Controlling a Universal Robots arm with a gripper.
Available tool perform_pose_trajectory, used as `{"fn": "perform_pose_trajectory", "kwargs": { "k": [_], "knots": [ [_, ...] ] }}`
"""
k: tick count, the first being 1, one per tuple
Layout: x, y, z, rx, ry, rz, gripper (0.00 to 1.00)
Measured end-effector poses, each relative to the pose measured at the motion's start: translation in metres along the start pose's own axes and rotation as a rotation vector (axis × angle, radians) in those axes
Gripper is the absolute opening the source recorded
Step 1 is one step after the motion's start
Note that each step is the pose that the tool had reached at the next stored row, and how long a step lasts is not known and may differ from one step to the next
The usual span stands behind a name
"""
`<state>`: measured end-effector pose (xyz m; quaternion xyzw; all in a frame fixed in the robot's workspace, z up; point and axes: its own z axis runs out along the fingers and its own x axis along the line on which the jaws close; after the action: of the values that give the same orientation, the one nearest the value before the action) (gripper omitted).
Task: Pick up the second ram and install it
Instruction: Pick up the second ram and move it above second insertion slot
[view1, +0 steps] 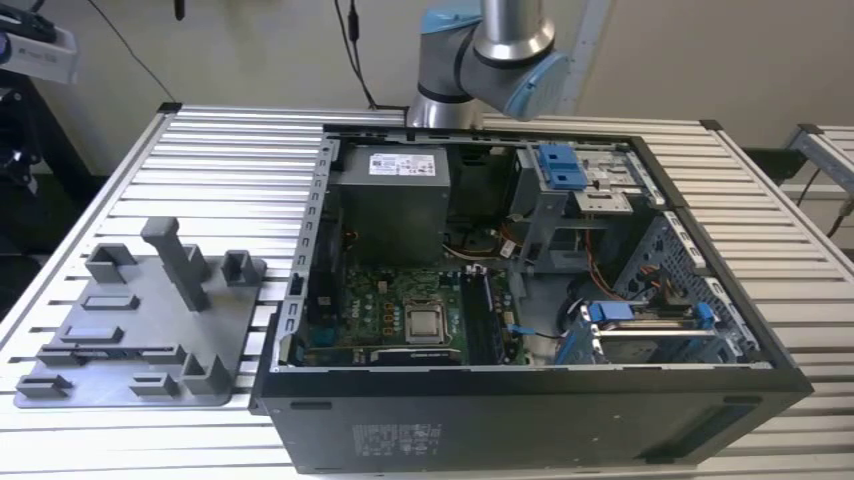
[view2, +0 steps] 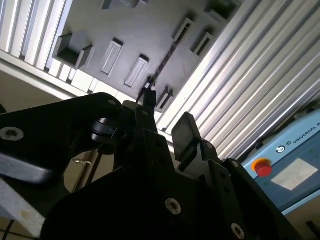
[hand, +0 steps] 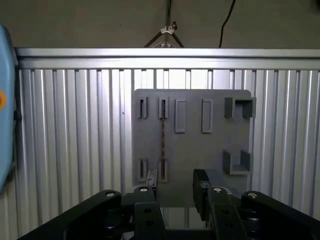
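Your gripper hangs over the grey fixture plate. Its fingers are spread apart with nothing between them (open, carrying nothing). The second ram stands on edge in the plate. It shows as a thin dark line running between two pairs of slotted holders. In the first wrist view its near end lies just beside one fingertip, not in the gap. The fingers sit well above it. The second wrist view shows the same ram as a slanted dark strip on the plate, past the fingertips. There's also a blue teach pendant with a red button off the table edge. In the exterior view the plate lies flat on the slatted aluminium table. It sits just beside the open computer case, on the exterior view's left of it. The motherboard is exposed inside. The arm rises behind the case.
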<state>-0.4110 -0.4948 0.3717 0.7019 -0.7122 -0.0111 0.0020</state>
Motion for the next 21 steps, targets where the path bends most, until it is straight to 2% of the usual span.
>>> {"fn": "perform_pose_trajectory", "kwargs": {
  "k": [6,8,13,21],
  "knots": [
    [0.0001,0.0027,0.0068,0.0017,-0.0269,-0.001,0.42],
    [0.0002,0.0028,0.0102,0.0032,-0.0275,-0.002,0.42],
    [0.0003,0.0026,0.0154,0.0163,-0.0274,-0.022,0.42],
    [0.0005,0.0020,0.0238,0.0157,-0.0301,-0.039,0.42]
  ]
}}
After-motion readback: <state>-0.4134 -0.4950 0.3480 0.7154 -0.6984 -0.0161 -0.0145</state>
